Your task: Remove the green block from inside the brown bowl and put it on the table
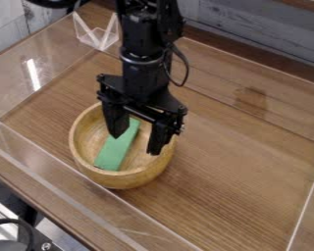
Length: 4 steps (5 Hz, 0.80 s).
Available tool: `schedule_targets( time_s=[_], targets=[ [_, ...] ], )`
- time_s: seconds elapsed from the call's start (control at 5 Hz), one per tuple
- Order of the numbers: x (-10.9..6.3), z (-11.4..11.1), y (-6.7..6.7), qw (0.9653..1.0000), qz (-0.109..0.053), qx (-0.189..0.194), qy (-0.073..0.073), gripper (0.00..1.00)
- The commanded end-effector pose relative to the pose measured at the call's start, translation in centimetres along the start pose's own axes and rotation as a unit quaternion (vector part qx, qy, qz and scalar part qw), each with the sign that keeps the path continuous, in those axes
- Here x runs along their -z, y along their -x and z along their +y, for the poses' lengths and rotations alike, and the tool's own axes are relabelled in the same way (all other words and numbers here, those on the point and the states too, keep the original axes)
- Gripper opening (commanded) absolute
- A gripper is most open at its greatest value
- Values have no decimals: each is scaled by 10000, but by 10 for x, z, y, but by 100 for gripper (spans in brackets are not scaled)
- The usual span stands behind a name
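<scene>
The brown bowl (pixel 99 172) sits on the table (pixel 245 147) near its front left. Inside it lies the green block (pixel 117 151), slanted, its upper end hidden behind the gripper. My gripper (pixel 137 130) points straight down and stands open, its two black fingers (pixel 160 136) dipping inside the bowl's rim. They straddle the upper end of the block, one on each side. I cannot tell whether they touch it.
Clear acrylic walls (pixel 28 74) edge the table on all sides. A clear stand-like piece (pixel 97 34) sits at the back left behind the arm. Bare wood lies to the right of the bowl.
</scene>
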State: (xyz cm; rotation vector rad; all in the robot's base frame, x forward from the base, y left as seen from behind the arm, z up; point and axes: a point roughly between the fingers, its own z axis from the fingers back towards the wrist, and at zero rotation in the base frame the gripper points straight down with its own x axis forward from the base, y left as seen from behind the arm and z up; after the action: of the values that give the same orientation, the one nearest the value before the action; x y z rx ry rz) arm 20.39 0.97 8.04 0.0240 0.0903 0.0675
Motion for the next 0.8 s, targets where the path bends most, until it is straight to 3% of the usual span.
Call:
schedule_targets(
  time_s=[0.0, 0.6],
  targets=[
    [-4, 3, -2, 9996, -289, -73, 13, 100],
    [11, 8, 2, 9992, -391, -97, 6, 100]
  ],
)
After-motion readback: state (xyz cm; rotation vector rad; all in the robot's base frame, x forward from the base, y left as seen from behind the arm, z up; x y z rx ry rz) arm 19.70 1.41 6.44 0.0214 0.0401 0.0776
